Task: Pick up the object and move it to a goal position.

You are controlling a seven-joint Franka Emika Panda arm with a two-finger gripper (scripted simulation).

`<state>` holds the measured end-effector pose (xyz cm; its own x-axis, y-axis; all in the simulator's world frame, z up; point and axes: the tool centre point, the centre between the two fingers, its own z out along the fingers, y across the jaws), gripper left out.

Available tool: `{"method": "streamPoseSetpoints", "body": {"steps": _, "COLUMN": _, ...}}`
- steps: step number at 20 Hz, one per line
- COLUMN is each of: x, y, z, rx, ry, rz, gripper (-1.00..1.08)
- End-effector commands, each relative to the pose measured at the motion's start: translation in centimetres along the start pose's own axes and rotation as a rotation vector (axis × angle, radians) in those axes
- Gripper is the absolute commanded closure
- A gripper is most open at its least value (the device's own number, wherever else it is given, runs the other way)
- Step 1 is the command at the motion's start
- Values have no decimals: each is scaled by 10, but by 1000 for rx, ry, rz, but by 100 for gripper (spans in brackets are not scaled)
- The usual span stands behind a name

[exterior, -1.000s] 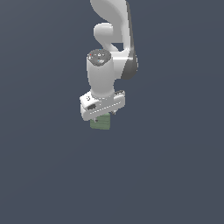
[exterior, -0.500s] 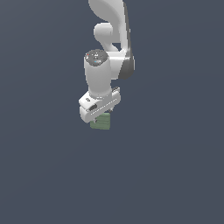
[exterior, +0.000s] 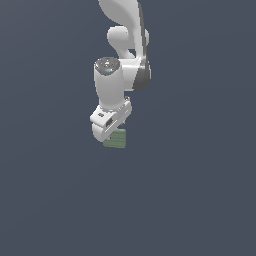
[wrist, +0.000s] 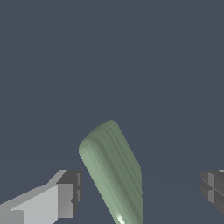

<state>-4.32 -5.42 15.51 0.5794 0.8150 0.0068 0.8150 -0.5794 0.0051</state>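
Looking at the exterior view, I see the gripper pointed straight down with the object directly beneath it, touching or nearly so, which I read as lining up for a grasp. On the wrist view, the object lies tilted between the two fingers, both standing clear of it: the jaws are apart, nothing clamped, so I judge the pick not yet made.
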Motion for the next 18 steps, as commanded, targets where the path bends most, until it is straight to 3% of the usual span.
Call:
{"method": "streamPoseSetpoints", "body": {"steps": 1, "x": -4, "y": -1, "z": 1, "rx": 1, "ry": -1, "rz": -64, "gripper": -92}}
{"method": "streamPoseSetpoints", "body": {"steps": 18, "x": -23, "y": -8, "z": 8, "rx": 6, "ry": -5, "rz": -426, "gripper": -92}}
